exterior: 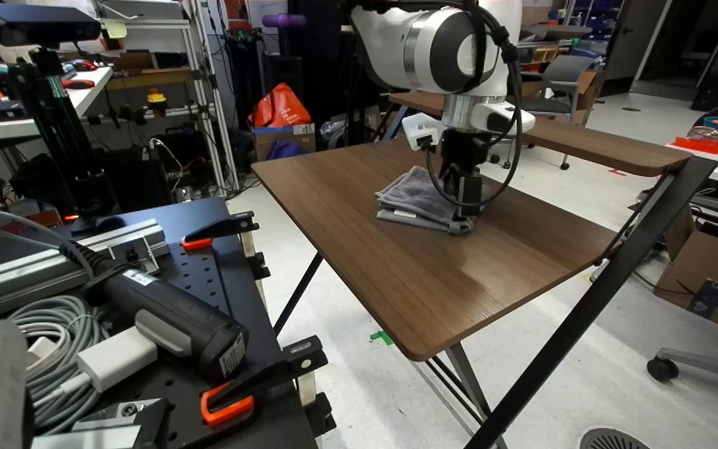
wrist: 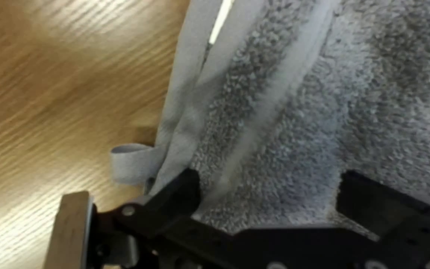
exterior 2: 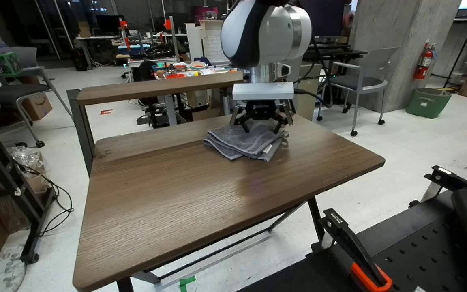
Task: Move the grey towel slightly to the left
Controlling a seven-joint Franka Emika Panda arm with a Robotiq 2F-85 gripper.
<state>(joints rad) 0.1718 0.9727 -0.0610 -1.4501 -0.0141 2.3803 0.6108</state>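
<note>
In an exterior view, the grey towel [exterior 2: 235,140] lies folded and rumpled on the brown table [exterior 2: 168,198], at about one o'clock from the table's middle, with a white label [exterior 2: 267,149] showing on the towel's four o'clock side. The arm [exterior 2: 282,32] reaches down from twelve o'clock, and the gripper [exterior 2: 262,129] points downward at the towel's one o'clock side, its tips at the cloth; whether they press into it cannot be told. In the wrist view the fingers [wrist: 179,194] stand well apart, at roughly seven and four o'clock, with a broad stretch of towel lying between them, so the gripper is spread wide and has nothing clamped. The table's wood grain fills that view from eight to eleven o'clock, and a small cloth loop [wrist: 133,164] sticks out at eight o'clock, near the seven o'clock finger. In an exterior view a black workbench [exterior: 191,215] stands at eight o'clock, bearing coiled grey cable [exterior: 88,330] and orange-handled clamps [exterior: 234,408]. In an exterior view a red fire extinguisher [exterior 2: 422,67] shows at two o'clock, near a green bin [exterior 2: 427,104].
</note>
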